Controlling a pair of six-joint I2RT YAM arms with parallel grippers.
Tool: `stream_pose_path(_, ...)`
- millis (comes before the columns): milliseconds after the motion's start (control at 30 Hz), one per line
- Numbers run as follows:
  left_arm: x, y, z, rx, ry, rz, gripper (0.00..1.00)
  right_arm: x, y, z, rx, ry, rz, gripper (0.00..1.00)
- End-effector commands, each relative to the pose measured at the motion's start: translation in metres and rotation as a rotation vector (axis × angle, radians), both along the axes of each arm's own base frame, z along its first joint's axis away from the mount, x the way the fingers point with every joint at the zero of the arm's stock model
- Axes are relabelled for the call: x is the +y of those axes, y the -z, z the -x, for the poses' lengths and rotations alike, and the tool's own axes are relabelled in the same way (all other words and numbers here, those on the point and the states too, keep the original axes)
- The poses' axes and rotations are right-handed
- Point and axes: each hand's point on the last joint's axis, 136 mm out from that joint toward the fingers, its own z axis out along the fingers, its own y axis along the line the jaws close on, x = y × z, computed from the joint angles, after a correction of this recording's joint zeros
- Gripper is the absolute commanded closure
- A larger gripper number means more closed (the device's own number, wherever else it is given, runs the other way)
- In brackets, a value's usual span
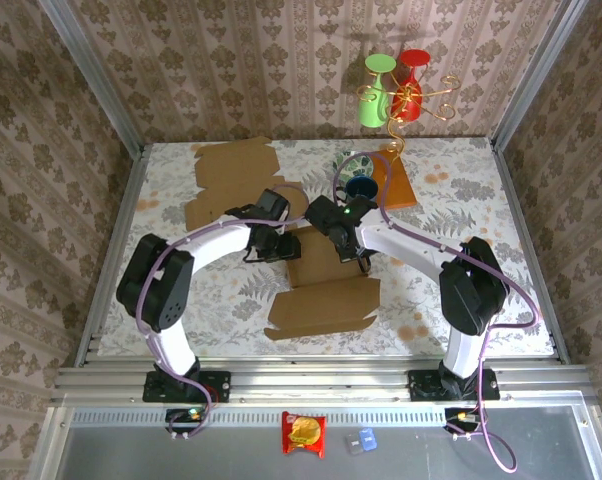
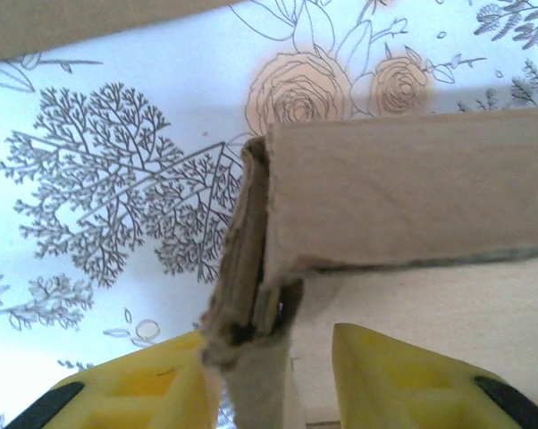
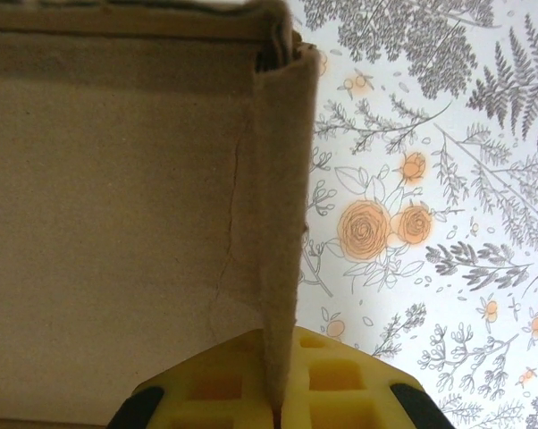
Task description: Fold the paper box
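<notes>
In the top view, a flat cardboard blank (image 1: 231, 178) lies unfolded in the upper left of the flower-printed table (image 1: 171, 215). Just to its lower right, near the middle of the frame, my left gripper (image 1: 278, 243) sits at the left upper corner of the paper box (image 1: 326, 300), which rests in the centre of the table with a broad panel spread flat towards the bottom of the frame. In my left wrist view the two yellow fingers (image 2: 135, 393) stand spread on either side of the box's upright corner wall (image 2: 251, 268). The left finger is against the cardboard and a clear gap shows before the right one, so nothing is pinched there. To the right, my right gripper (image 1: 348, 245) sits at the opposite upper corner of the box. In my right wrist view its yellow fingers (image 3: 336, 380) are pressed together on the upright side wall (image 3: 282, 206), with the cardboard edge caught between them and the box floor (image 3: 117, 179) to the left. Farther right and up in the top view are a blue cup (image 1: 361, 187), an orange-brown board (image 1: 398, 182), and a green goblet (image 1: 377, 92) beside a red goblet (image 1: 411, 85) on a gold wire stand (image 1: 433, 100).
</notes>
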Motion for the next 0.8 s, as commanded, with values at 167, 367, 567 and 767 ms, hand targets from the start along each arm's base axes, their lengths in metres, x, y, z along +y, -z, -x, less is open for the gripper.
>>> stream_pose_path(167,-0.003,-0.036,0.017,0.038,0.018,0.072,0.55,-0.014,0.016,0.012,0.057,0.109,-0.032,1.0)
stream_pose_path(367,0.006,-0.073,0.01,-0.022,-0.034,0.115,0.54,-0.033,0.026,0.022,0.089,0.24,-0.097,1.0)
stream_pose_path(567,0.052,-0.107,-0.009,-0.112,-0.186,0.093,0.59,-0.067,0.038,0.046,0.099,0.518,-0.226,1.0)
stream_pose_path(767,0.095,-0.105,-0.009,-0.1,-0.253,0.059,0.61,-0.086,0.046,0.071,0.072,0.847,-0.421,1.0)
